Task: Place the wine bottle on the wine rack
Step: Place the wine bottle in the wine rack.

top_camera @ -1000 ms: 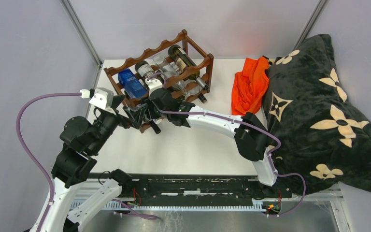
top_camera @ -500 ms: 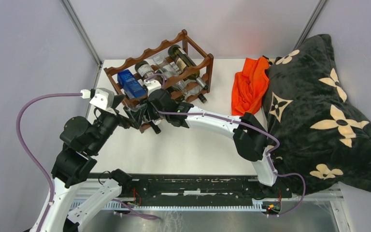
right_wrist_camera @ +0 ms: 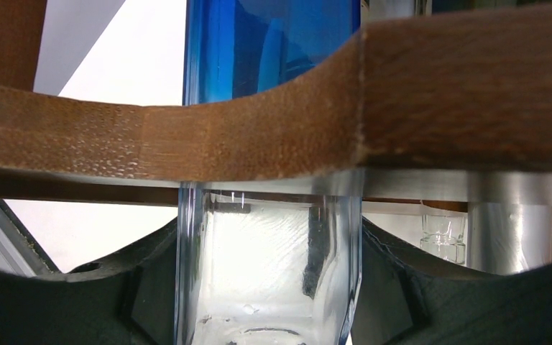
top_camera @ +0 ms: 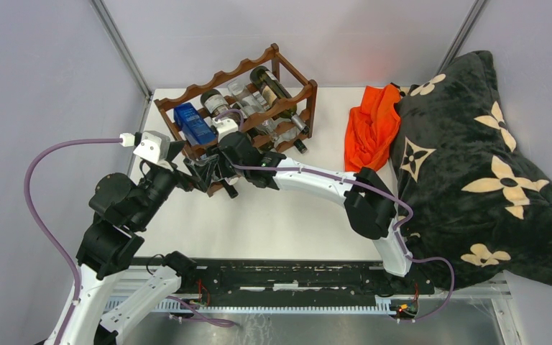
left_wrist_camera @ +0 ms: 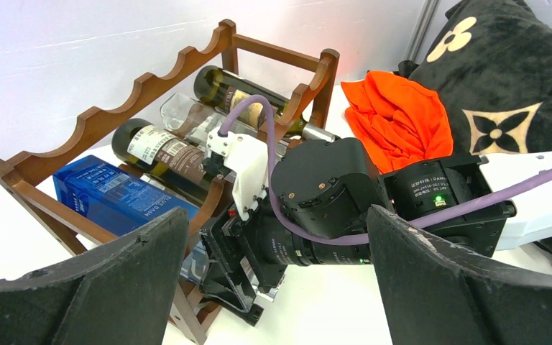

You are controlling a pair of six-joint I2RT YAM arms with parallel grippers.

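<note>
one clear, flat-sided glass wine bottle (right_wrist_camera: 269, 280) is pinched between the dark fingers of the right gripper (right_wrist_camera: 269, 302), its body just beneath a scalloped rail of the wine rack (left_wrist_camera: 140, 88). the reddish-brown wooden rack stands at the far left corner of the table (top_camera: 280, 215). a blue bottle (left_wrist_camera: 108, 194) lies above that rail, with two dark labelled bottles (left_wrist_camera: 162, 154) alongside. the left gripper (left_wrist_camera: 277, 280) hangs just beside, jaws spread wide, holding nothing. an orange cloth (top_camera: 372, 126) and a black flowered blanket (top_camera: 474, 165) crowd the table's right edge.

Reddish-brown wine rack (left_wrist_camera: 151, 85), orange cloth (top_camera: 370, 126)
</note>
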